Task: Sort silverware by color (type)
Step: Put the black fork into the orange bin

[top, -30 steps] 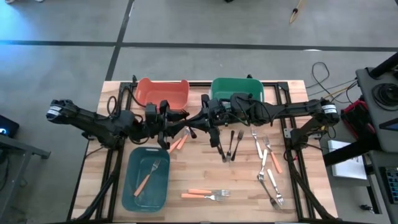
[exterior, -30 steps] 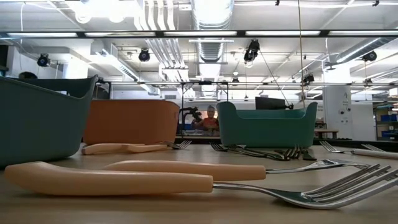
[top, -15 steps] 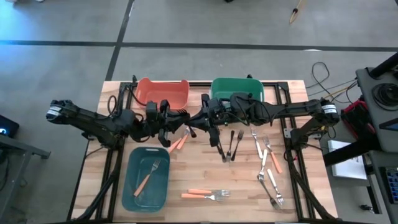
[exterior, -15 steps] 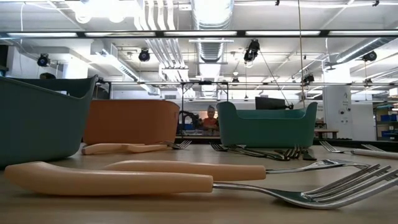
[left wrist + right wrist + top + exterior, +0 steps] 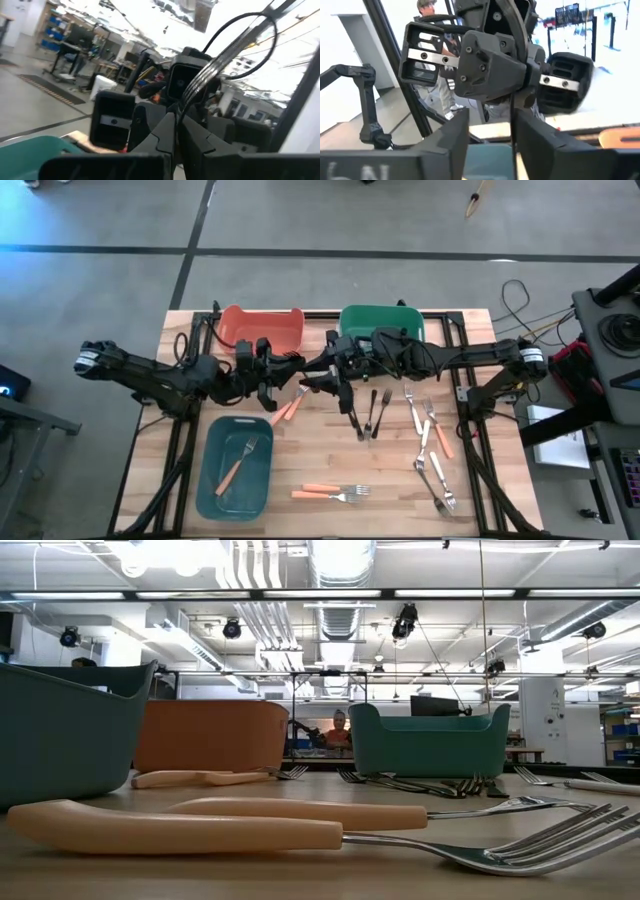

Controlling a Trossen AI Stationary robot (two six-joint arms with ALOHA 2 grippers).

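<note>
My left gripper point(image 5: 284, 376) and right gripper point(image 5: 309, 375) face each other tip to tip above the table's middle. The left one point(image 5: 177, 125) is shut on a thin fork point(image 5: 220, 60), whose tines stick out past its fingers. The right gripper point(image 5: 492, 135) is open. The fork's thin dark shaft point(image 5: 512, 130) runs between its fingers, close to one of them; I cannot tell whether it touches. More silverware lies flat on the table: orange-handled forks point(image 5: 286, 408) point(image 5: 330, 492), black forks point(image 5: 368, 415), white-handled ones point(image 5: 432, 472). My left gripper pinches the fork between its two shut fingers point(image 5: 165, 131), which come level from the table's left and lie across it. The tined end point(image 5: 210, 75) reaches up above the fingers. The fingers hide which part they have. The fork is lifted clear of the table.
An orange bin point(image 5: 262, 327) and a green bin point(image 5: 380, 320) stand at the far edge, just behind the grippers. A teal tray point(image 5: 215, 480) at the near left holds one orange-handled fork point(image 5: 240, 462). A person shows far off in the room point(image 5: 338, 730).
</note>
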